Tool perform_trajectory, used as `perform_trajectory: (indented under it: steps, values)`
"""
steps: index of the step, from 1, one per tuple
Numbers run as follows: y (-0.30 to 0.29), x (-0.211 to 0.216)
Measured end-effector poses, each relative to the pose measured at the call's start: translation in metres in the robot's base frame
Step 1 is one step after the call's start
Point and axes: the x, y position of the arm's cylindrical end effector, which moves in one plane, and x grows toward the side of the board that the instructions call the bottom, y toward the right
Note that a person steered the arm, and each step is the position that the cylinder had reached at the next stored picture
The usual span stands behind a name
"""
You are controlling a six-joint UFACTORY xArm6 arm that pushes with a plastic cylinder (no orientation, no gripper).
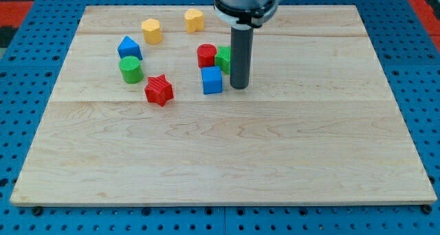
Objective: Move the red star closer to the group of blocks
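The red star lies left of the board's middle, just below and right of the green cylinder. My tip stands right of the blue cube, close to it, and well right of the red star. A red cylinder and a green block sit just above the blue cube, the green block partly hidden by the rod. A blue block sits above the green cylinder. Two yellow blocks lie near the view's top.
The blocks form a loose ring on the upper left half of the wooden board. The board rests on a blue surface. The arm's grey housing hangs over the board's top edge.
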Motion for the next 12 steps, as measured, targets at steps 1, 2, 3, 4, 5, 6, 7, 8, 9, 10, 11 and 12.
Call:
perform_trajectory:
  steps: [1,2,3,4,5,6,7,8,9,10,11,12]
  values:
    - [-0.001,0.03]
    - [-0.044,0.02]
    - [-0.067,0.0]
    - [-0.066,-0.014]
    - [-0.052,0.027]
    - [-0.095,0.078]
    - [-0.143,0.066]
    - [-0.141,0.046]
    - [-0.141,0.037]
    - [-0.143,0.035]
    - [-0.162,0.028]
    - [-0.168,0.01]
